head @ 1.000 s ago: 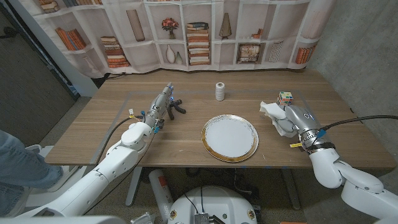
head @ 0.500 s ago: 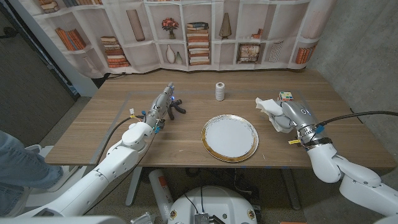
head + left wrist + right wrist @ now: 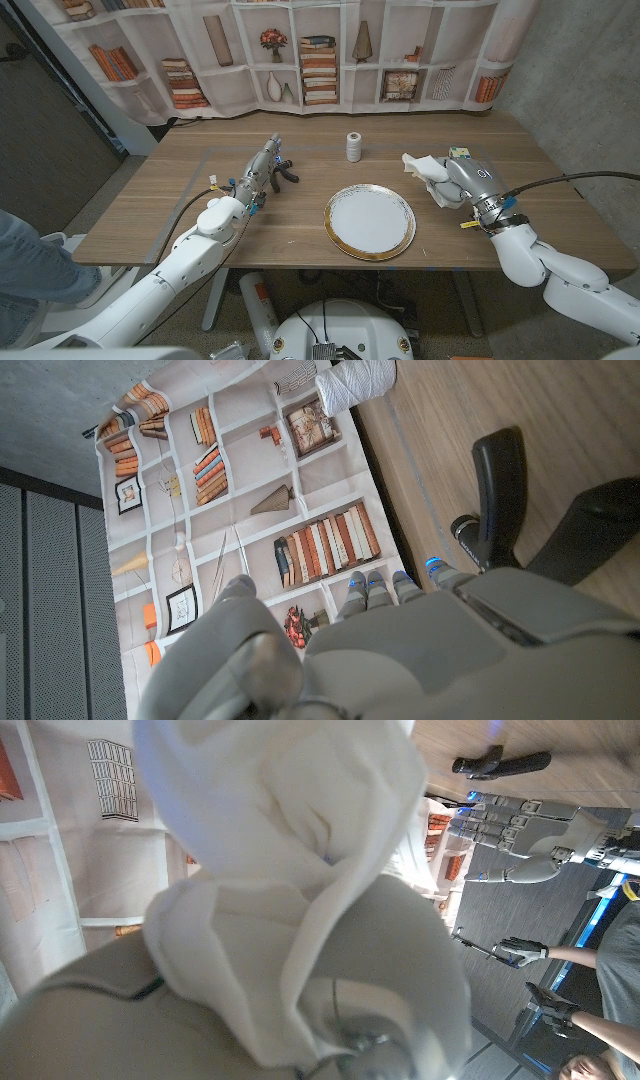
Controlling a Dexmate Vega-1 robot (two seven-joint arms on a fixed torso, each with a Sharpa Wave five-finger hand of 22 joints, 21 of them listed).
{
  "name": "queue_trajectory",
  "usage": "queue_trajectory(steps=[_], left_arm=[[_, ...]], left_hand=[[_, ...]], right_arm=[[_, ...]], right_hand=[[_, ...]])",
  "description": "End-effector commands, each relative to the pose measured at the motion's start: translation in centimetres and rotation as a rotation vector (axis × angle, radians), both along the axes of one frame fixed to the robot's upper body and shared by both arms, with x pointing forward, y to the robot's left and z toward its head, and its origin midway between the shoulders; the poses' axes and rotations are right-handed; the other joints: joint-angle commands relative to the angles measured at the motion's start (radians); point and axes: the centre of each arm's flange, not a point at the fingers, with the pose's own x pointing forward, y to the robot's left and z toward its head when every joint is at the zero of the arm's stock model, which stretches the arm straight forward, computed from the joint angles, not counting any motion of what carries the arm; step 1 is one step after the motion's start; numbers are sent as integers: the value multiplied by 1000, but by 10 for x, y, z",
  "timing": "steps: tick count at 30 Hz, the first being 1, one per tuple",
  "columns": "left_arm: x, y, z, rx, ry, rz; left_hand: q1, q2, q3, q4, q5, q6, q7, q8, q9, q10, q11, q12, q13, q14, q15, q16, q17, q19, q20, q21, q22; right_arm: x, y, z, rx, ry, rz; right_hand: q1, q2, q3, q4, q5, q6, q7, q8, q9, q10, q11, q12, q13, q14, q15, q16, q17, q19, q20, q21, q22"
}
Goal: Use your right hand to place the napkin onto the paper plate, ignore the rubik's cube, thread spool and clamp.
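Table (image 3: 180,215): wooden, spans the middle of the head view, with a printed bookshelf curtain (image 3: 320,50) along its far edge.

Paper plate (image 3: 369,221): white with a gold rim, lies flat at the centre of the head view, near the table's front edge, nothing on it.

Napkin (image 3: 423,169): white, crumpled, held up off the table at the right of the head view, to the right of the plate and apart from it. In the right wrist view the napkin (image 3: 290,910) bulges over the hand's back and takes up much of the frame.

Right hand (image 3: 462,183): at the right of the head view, fingers closed around the napkin, raised above the table.

Rubik's cube (image 3: 460,153): partly seen just behind the right hand, right of centre.

Thread spool (image 3: 353,146): white, upright, upper centre of the head view, beyond the plate. Also at the upper edge of the left wrist view (image 3: 356,380).

Clamp (image 3: 284,172): black, on the table left of centre, below the left hand, clear of its fingertips. Black handles appear in the left wrist view (image 3: 520,510).

Left hand (image 3: 262,168): left of centre in the head view, fingers stretched out past the clamp, holding nothing.

Person (image 3: 600,990): arms and a hand at the right wrist view's lower right edge.
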Motion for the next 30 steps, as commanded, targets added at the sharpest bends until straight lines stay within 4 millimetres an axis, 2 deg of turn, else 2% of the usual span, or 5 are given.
queue_trajectory(steps=[1, 23, 24, 25, 30], left_arm=[[-3, 2, -1, -1, 1, 7], [-8, 2, 1, -5, -16, 9], [-8, 2, 0, -7, -17, 9], [-8, 2, 0, -8, -19, 9], [-9, 1, 1, -12, -22, 8]], left_hand=[[1, 12, -3, 2, -1, 7, 1, -2, 2, 0, -1, 0, 3, -2, 4, 2, 4, -27, -7, -2, 3], [3, 13, -6, 2, -1, 8, 0, -3, 2, 1, -2, 0, 3, -2, 3, 2, 4, -27, -8, -2, 3], [3, 13, -7, 2, -1, 8, 0, -3, 2, 1, -2, 0, 3, -2, 4, 2, 4, -27, -8, -2, 3], [3, 13, -7, 2, -1, 8, 0, -3, 2, 1, -2, 0, 3, -2, 4, 2, 4, -27, -8, -2, 3], [3, 13, -8, 2, -1, 7, 0, -3, 2, 0, -2, 0, 3, -2, 3, 2, 4, -27, -8, -2, 3]], right_arm=[[1, 8, 7, -35, -14, 35], [-1, 26, 8, -90, -8, 101], [-1, 26, 8, -92, -9, 103], [-1, 27, 8, -93, -10, 106], [-2, 31, 8, -102, -16, 119]], right_hand=[[3, 12, -5, 0, 9, 9, 1, 0, 4, 13, 0, 1, 3, 13, -115, 0, 3, 8, -96, 8, 1], [-2, 11, -10, 2, 9, 18, 2, -1, 5, 22, -4, 1, 4, 15, -113, -3, 2, 10, -95, 14, 1], [-4, 11, -11, 2, 9, 19, 2, -2, 6, 17, -28, -2, 4, 15, -113, -4, 1, 9, -95, 15, 1], [-6, 10, -13, 2, 9, 19, 2, -3, 6, 20, -7, -1, 4, 15, -114, -5, 1, 9, -95, 16, 0], [-7, 10, -14, 3, 9, 20, 2, -3, 6, 23, -5, -1, 4, 16, -113, -5, 1, 7, -95, 17, 0]])
